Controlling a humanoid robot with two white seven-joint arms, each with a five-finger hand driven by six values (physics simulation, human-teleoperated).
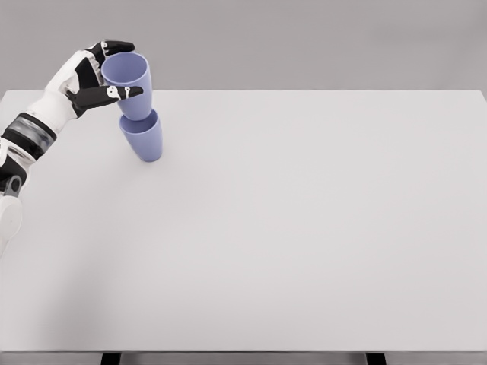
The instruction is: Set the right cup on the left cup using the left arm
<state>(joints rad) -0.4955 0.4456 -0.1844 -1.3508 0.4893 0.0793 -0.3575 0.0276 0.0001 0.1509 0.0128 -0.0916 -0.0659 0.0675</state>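
Lavender-blue plastic marks both cups, which are one above the other in the upper left of the frame, on a pale grey table (304,243) that fills most of the view. The lower cup (143,138) stands on the tabletop near its far left corner, its mouth upward. The upper cup (129,85) is held with its base at that mouth, so the two overlap where they meet, and it leans slightly toward the left of the picture. The left hand (95,80) comes in from the left edge on a white arm with dark joints and is wrapped around the upper cup: black fingers (114,47) curl over the rim at the back, and another black digit lies across the front of the cup wall at about mid height. The hand touches only the upper cup; the lower one stands free beneath it. The table's dark legs show at the bottom edge.
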